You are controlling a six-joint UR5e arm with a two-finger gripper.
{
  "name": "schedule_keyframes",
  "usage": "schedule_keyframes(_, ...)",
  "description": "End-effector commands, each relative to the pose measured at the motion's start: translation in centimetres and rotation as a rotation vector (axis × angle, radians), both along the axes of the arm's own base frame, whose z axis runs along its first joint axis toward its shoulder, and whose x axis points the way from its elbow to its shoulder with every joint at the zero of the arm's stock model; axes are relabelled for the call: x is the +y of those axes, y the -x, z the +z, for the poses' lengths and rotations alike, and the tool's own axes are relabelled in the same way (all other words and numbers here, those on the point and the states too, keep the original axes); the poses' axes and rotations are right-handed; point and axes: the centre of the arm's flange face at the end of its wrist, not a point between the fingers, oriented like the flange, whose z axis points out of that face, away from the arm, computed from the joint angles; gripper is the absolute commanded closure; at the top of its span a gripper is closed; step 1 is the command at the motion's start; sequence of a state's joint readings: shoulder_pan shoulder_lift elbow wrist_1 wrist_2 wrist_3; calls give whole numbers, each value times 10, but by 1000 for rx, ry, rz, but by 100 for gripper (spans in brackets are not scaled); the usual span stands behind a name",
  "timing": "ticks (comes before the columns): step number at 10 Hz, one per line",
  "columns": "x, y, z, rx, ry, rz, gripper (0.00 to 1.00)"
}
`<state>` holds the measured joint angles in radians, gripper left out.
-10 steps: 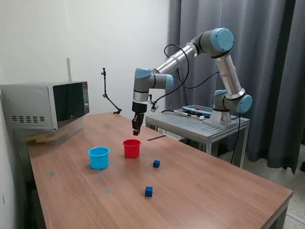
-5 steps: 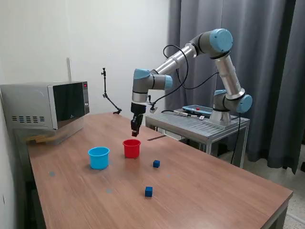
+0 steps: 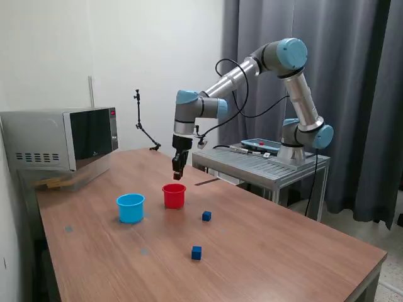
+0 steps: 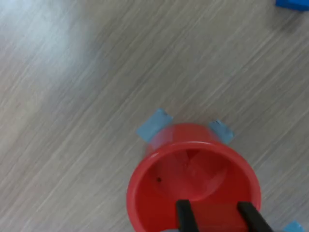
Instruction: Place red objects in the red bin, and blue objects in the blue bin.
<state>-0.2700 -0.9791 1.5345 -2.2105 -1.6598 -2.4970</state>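
Since a second ago: your hand [image 3: 179, 172] has shifted a little sideways above the red cup [image 3: 174, 195]; cups and cubes lie where they did.

Hand: its two fingers are closed on a red cube; the wrist view looks straight down past them into the red cup [image 4: 193, 183].

Red cup: stands toward the middle of the worktop [image 3: 283, 251], on the side nearer the microwave [image 3: 60, 138]. In the wrist view reddish shapes show on its floor, too blurred for you to count cubes.

Blue cup [image 3: 130, 207]: just beside the red one, closer to the microwave end.

Blue cubes: one [image 3: 206, 216] lies near the red cup, the other [image 3: 196, 252] further toward the front edge; both are loose on the worktop, well apart from the blue cup.

Red cubes: none on the open worktop.

Progress: you can judge the red half not yet done, since the hand holds a red cube over the red cup.

Left to do: the held red cube must go into the red cup, and both blue cubes still need carrying to the blue cup.
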Motion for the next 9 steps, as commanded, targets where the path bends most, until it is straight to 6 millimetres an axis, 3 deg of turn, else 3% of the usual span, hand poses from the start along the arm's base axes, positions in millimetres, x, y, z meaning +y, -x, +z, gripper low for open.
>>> schedule_keyframes(1, 0, 0, -1, -1, 0, 0, 100)
schedule_keyframes(4, 0, -2, -3, -7, -1, 0, 100)
schedule_keyframes(5, -1, -2, -3, -8, -1, 2, 0)
schedule_keyframes(9, -2, -1, -5, -9, 1, 3, 0)
